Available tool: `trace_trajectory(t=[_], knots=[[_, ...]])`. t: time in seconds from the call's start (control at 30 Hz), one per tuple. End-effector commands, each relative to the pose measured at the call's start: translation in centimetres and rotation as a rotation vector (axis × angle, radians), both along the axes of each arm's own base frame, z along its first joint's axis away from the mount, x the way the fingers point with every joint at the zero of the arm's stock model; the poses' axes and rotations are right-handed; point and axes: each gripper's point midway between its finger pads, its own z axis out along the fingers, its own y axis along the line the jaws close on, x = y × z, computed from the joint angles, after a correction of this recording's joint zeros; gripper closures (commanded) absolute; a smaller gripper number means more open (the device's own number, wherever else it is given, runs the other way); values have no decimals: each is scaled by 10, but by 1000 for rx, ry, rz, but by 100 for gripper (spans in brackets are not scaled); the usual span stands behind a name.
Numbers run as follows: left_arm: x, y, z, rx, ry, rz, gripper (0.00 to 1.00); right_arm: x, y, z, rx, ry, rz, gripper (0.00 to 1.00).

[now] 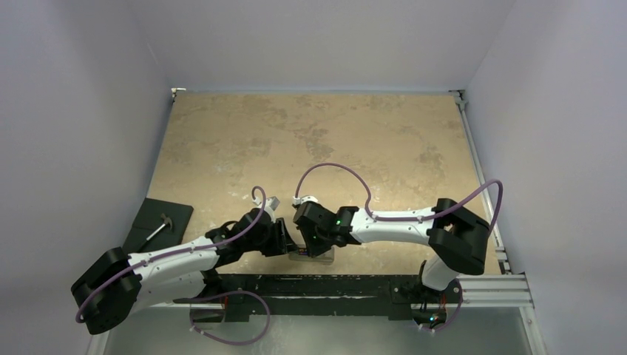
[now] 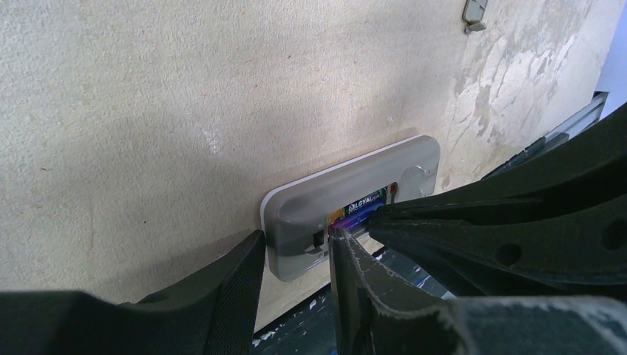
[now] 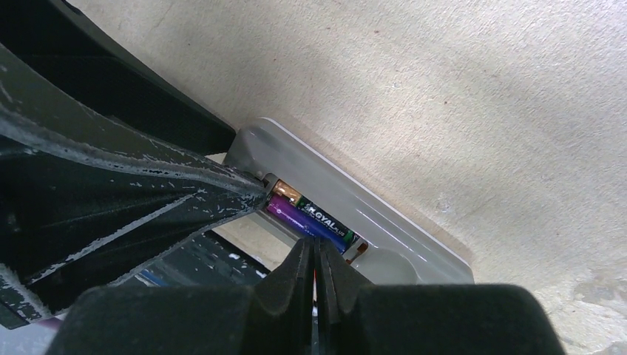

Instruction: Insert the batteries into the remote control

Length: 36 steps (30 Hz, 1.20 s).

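The remote control (image 2: 347, 188) lies grey back up near the table's front edge, and shows in the top view (image 1: 319, 257) and the right wrist view (image 3: 384, 222). Both batteries lie side by side in its recess: the purple-blue one (image 3: 304, 220) and the dark one with a gold end (image 3: 288, 194), also visible in the left wrist view (image 2: 364, 205). My left gripper (image 2: 296, 251) clamps the remote's left end lengthwise. My right gripper (image 3: 316, 248) is shut, with its tips on the purple-blue battery. It fills the right of the left wrist view (image 2: 510, 222).
A small grey piece (image 2: 473, 12) lies on the tan table farther back, hidden under my right arm in the top view (image 1: 272, 201). A black plate with a thin tool (image 1: 159, 225) sits at the left edge. The black rail (image 1: 318, 285) runs just in front of the remote.
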Motion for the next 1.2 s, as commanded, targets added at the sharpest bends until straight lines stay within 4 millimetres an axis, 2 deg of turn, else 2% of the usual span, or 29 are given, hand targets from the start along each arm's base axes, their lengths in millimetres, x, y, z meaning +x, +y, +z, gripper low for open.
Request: trace_trajectory(t=[0.0,0.33,0.6,0.8,0.93,1.1,1.17], knots=[[4,-10,10,-53,-35,-16,64,7,-6,-6,-59,-41,3,88],[4,-3,8,-14,-32,-5,62,18,5,37,26,-104,-14,78],[4,-2,14,-5,-32,-4,58,20,-6,59,54,-148,-37,70],[6,0,23,8,-43,-2,53,19,-18,65,75,-174,-42,65],[13,-6,38,-1,-73,-8,51,14,-25,64,99,-165,-42,63],[25,-15,55,7,-123,-26,49,3,-33,52,99,-125,-42,70],[29,-18,56,21,-131,-33,49,-1,-36,47,108,-104,-48,75]])
